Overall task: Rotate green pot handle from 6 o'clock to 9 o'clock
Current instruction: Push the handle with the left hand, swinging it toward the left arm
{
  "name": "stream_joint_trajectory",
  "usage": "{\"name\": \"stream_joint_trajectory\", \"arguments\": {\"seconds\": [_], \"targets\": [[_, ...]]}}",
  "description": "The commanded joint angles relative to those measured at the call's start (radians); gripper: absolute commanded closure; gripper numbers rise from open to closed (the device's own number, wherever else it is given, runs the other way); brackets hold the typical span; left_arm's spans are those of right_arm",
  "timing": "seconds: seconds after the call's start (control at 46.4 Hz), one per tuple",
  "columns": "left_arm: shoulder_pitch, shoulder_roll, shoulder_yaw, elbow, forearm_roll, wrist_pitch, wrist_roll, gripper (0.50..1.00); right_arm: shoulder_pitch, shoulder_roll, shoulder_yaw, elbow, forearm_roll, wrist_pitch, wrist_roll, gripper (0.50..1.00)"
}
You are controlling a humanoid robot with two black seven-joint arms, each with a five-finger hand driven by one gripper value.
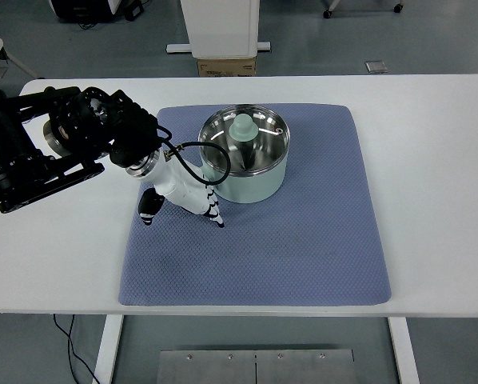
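Observation:
The pale green pot [251, 186] with a shiny steel inside stands on the blue-grey mat [303, 240], a little left of its middle. A pale green knob shows on the pot's clear lid, near the lid's centre. My left hand [183, 213], white with dark tips, reaches in from the left and lies on the mat at the pot's near-left side. Its fingers [214, 210] rest against the pot's wall, and the thumb [149, 211] is spread away to the left. It holds nothing.
The mat lies on a white table [431, 160]. My left arm's black forearm and cables [63, 144] cover the table's left part. A cardboard box [226, 66] and a white pillar stand on the floor beyond the far edge.

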Motion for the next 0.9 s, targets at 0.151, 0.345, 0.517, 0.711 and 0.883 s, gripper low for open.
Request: {"name": "stream_joint_trajectory", "arguments": {"seconds": [0.151,0.345,0.517,0.711,0.883], "targets": [[-0.003,0.011,0.002,0.002,0.043,0.001,0.0,0.5,0.0,0.0,0.0,0.0,0.0,0.0,0.0,0.5],[-0.011,0.02,0.013,0.005,0.054,0.001,0.0,0.5,0.0,0.0,0.0,0.0,0.0,0.0,0.0,0.5],[-0.024,0.032,0.045,0.01,0.054,0.011,0.0,0.5,0.0,0.0,0.0,0.0,0.0,0.0,0.0,0.5],[-0.035,0.032,0.053,0.037,0.054,0.026,0.0,0.5,0.0,0.0,0.0,0.0,0.0,0.001,0.0,0.5],[-0.04,0.032,0.071,0.074,0.054,0.055,0.0,0.5,0.0,0.0,0.0,0.0,0.0,0.0,0.0,0.5]]}}
